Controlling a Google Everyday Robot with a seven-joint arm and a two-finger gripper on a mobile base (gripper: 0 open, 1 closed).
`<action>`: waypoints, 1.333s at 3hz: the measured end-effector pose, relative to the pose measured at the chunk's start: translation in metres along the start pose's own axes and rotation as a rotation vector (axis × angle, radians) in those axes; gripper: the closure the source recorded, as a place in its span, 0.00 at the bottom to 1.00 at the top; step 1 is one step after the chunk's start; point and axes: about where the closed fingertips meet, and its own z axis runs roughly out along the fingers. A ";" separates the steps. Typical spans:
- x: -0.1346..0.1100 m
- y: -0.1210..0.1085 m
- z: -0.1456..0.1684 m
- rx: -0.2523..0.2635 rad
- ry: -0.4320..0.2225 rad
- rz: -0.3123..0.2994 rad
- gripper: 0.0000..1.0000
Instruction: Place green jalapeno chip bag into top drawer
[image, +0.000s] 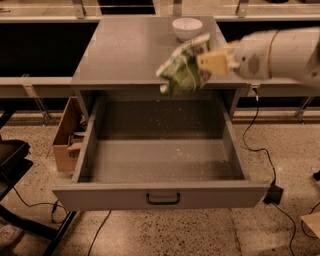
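Observation:
The green jalapeno chip bag (184, 68), green foil with white edges, hangs in the air over the back of the open top drawer (160, 195). My gripper (211, 62) reaches in from the right on a white arm and is shut on the bag's right edge. The drawer is pulled fully out, with a flat grey front, a small black handle (163, 199) and a speckled floor with nothing lying on it. The bag hides part of the cabinet's front edge.
A white bowl (187, 27) stands at the back of the grey cabinet top (125, 50). A cardboard box (67, 135) sits on the floor left of the drawer. Black cables run along the floor at right, and a black chair base is at far left.

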 end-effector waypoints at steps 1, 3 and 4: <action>0.129 -0.004 0.039 -0.063 0.100 0.125 1.00; 0.160 -0.003 0.050 -0.088 0.119 0.166 0.81; 0.160 -0.003 0.050 -0.088 0.119 0.166 0.51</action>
